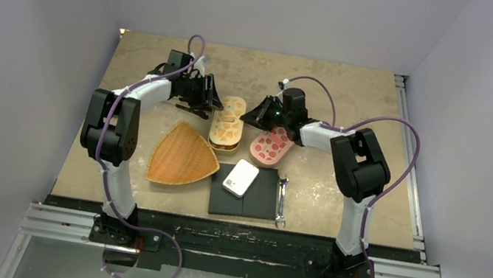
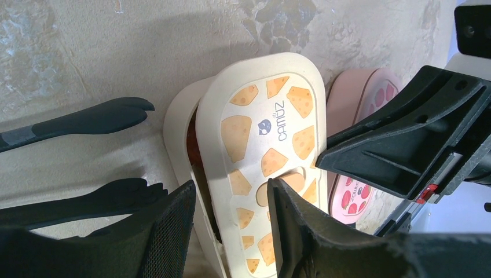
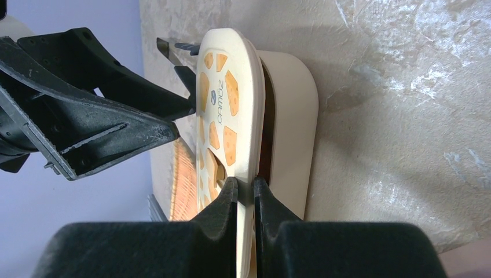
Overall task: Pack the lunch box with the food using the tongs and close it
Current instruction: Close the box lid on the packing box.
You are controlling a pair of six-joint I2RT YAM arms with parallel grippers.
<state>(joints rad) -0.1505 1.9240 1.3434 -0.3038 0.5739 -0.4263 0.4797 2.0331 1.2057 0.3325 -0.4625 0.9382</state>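
One cheese-patterned lid (image 3: pixel 223 104) askew on the lunch box (image 3: pixel 289 116), pinched edgewise by the right gripper (image 3: pixel 245 184), left gripper (image 2: pixel 231 186) parted, tongs (image 2: pixel 87 120) unclenched alongside, nothing grasped by the left

Lavender walls (image 1: pixel 21 36) enclose a mottled tan table (image 1: pixel 363 90) (evenly lit).

You can read one brand name, "CAMUZ", printed beside a small round logo on the cream lid (image 2: pixel 260 159) with the cheese wedges. It shows again in the right wrist view. The pink strawberry lid (image 2: pixel 349 200) has similar print, and the white box (image 1: pixel 242 176) has a dark square label, both too small to read.
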